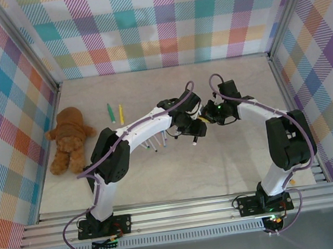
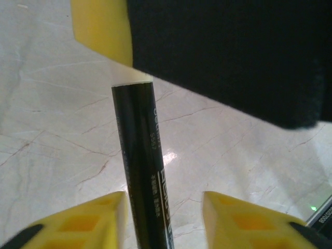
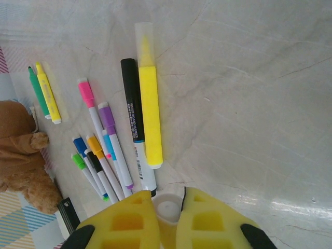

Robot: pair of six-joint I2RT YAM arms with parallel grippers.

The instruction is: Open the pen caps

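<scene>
Both arms meet mid-counter [image 1: 250, 150], held a bit above it. The right fingers [image 3: 127, 220] are pinched tight on a pale pen end [image 3: 168, 210]; cap or butt, can't tell.

From the left wrist cam, a black pen [image 2: 142, 171] w/ white lettering runs lengthwise between the left fingers [image 2: 88, 223], off the counter. It touches one finger and there's a gap to the other, so can't tell if they're really gripping. The pen's far end is cream and meets a yellow finger of the other arm.

The other pens lie flat on the counter below:
- A yellow highlighter [image 3: 149, 104] w/ its clear cap [image 3: 143, 44] on lies right against a black marker [image 3: 134, 109].
- Beside those is a loose bunch of thin white-barrelled pens, caps on: pink cap [image 3: 85, 93], purple cap [image 3: 107, 118], orange cap [image 3: 94, 145], blue cap [image 3: 79, 145], black cap [image 3: 94, 160], green cap [image 3: 78, 161].
- A green pen [image 3: 37, 91] & a yellow pen [image 3: 47, 93] lie side by side, apart from the bunch.

A brown teddy bear [image 1: 70, 140] sits at the counter's left side, near those two.
</scene>
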